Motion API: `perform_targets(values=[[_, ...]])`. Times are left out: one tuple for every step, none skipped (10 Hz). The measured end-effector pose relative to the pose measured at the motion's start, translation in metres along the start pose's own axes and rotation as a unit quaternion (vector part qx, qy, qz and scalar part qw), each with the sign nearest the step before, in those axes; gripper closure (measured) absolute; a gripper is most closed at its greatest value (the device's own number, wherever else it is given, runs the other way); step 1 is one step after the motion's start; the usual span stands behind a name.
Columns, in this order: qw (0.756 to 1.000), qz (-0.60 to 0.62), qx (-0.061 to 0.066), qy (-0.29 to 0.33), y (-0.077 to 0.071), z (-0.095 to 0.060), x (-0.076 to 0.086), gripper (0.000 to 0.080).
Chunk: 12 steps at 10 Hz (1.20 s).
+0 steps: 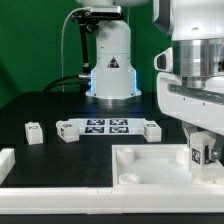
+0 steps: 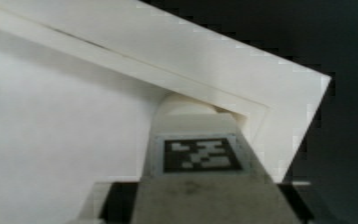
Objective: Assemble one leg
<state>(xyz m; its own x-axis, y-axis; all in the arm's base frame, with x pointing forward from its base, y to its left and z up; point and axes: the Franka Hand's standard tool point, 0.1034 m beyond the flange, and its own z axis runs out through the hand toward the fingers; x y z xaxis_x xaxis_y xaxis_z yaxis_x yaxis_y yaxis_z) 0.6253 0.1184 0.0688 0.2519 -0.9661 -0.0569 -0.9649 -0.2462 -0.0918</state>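
Clamped between the fingers of the gripper point(image 1: 198, 150), at the lower right of the exterior view: the leg point(image 1: 197, 154), upright, tag facing the camera, above the right corner of the white plate point(image 1: 140, 168). Touching it or not: impossible to tell.

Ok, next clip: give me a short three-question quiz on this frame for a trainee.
1. True or false: the jaws are shut on a tagged leg at a corner of the white plate.
2. Where does the marker board lie? A on the plate; B beyond the plate; C between the jaws.
3. Fill in: a loose leg lies to the exterior view's ____ of the marker board.
Key: 1 true; 2 B; 3 left.
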Motion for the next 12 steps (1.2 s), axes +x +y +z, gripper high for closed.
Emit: perform_targets(values=[[1.000,0.008,0.000,0.000,0.0001,0.0001,-0.0006,0.0509],[1.000,-0.006,0.000,0.000,0.0001,0.0003,-0.0007,0.0425],[1.000,-0.029,0.001,0.000,-0.0001,0.0004,-0.0007,0.0425],[0.999,-0.047,0.010,0.003,-0.0017,0.0007,-0.0016,0.0226],[0.995,-0.100,0.016,0.006,-0.0021,-0.0003,-0.0027,0.0226],[0.983,-0.183,0.019,0.007,-0.0028,-0.0026,-0.0034,0.0161],[0.969,-0.245,0.019,0.010,-0.0033,-0.0027,-0.0031,0.0161],[0.949,-0.313,0.018,0.011,-0.0034,-0.0028,-0.0032,0.0151],[0.930,-0.367,0.017,0.012,-0.0041,-0.0035,-0.0034,0.0151],[0.914,-0.405,0.016,0.014,-0.0046,-0.0046,-0.0036,0.0151],[0.898,-0.440,0.015,0.016,-0.0052,-0.0061,-0.0035,0.0151],[0.868,-0.496,0.013,0.021,-0.0065,-0.0087,-0.0035,0.0151]])
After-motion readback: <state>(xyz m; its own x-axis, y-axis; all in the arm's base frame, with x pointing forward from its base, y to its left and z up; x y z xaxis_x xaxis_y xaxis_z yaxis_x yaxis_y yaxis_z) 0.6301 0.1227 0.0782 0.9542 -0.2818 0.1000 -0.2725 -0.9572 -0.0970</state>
